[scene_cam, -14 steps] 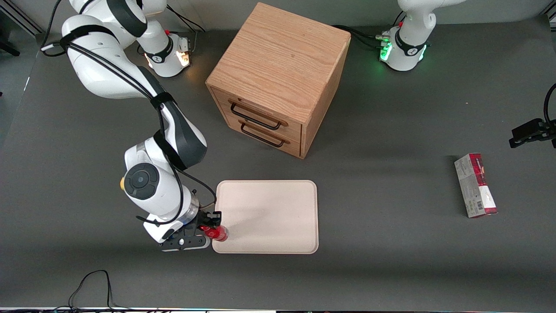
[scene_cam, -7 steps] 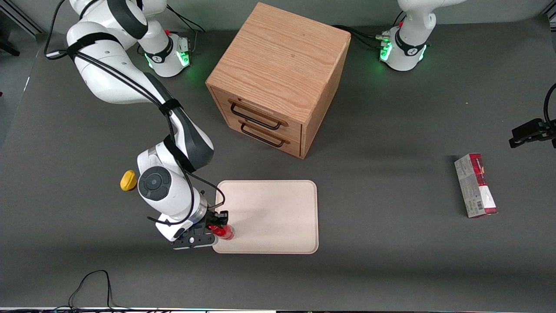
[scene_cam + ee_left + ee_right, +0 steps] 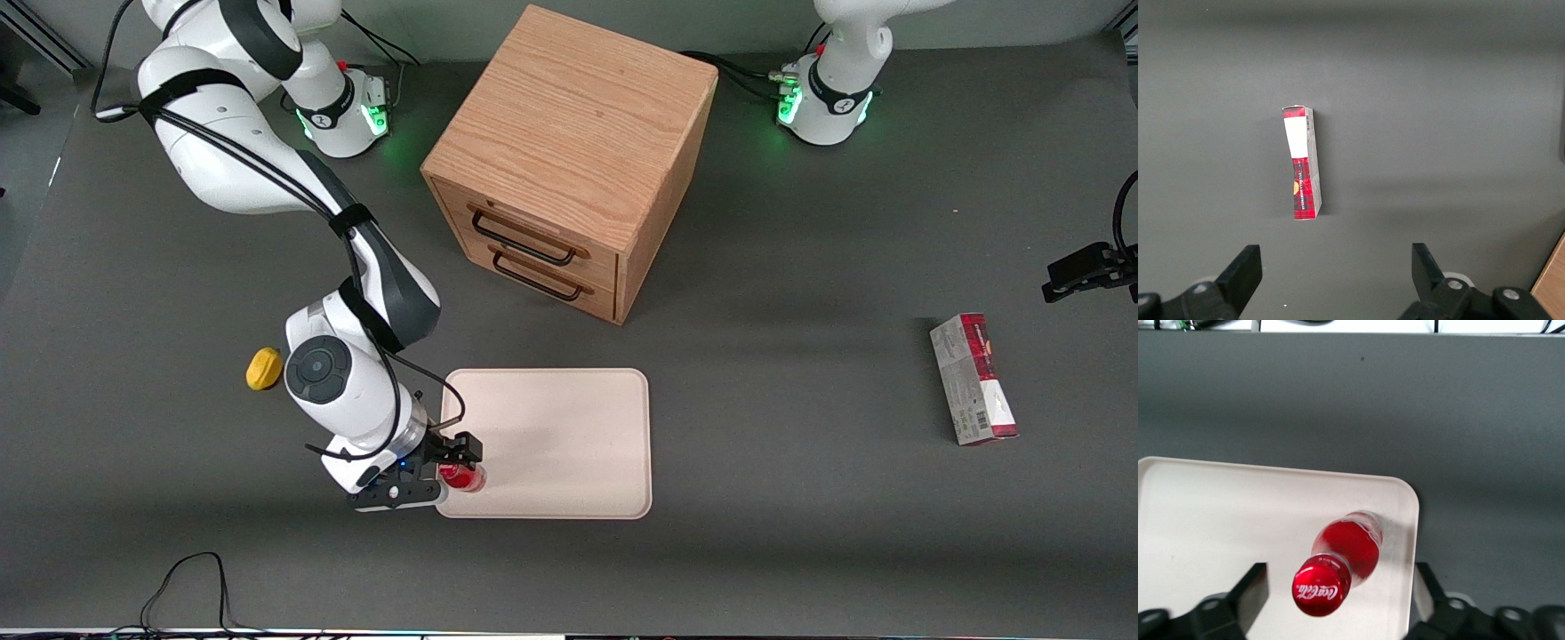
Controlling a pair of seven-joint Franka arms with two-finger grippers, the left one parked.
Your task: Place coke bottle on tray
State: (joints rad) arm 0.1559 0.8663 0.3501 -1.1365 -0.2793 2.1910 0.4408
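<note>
On one tray (image 3: 569, 427), one coke bottle (image 3: 463, 477), hand (image 3: 452, 467) open.

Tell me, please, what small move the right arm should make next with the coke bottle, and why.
Probably lift the gripper straight up. The coke bottle already stands on the tray near the corner closest to the working arm, and in the right wrist view the fingers stand apart on either side of it without touching. A sideways pull could tip the bottle, so rising clear looks safest.

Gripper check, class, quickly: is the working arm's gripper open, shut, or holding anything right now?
Gripper: open, fingers spread either side of the coke bottle, which stands on the tray near a corner; nothing is gripped.
</note>
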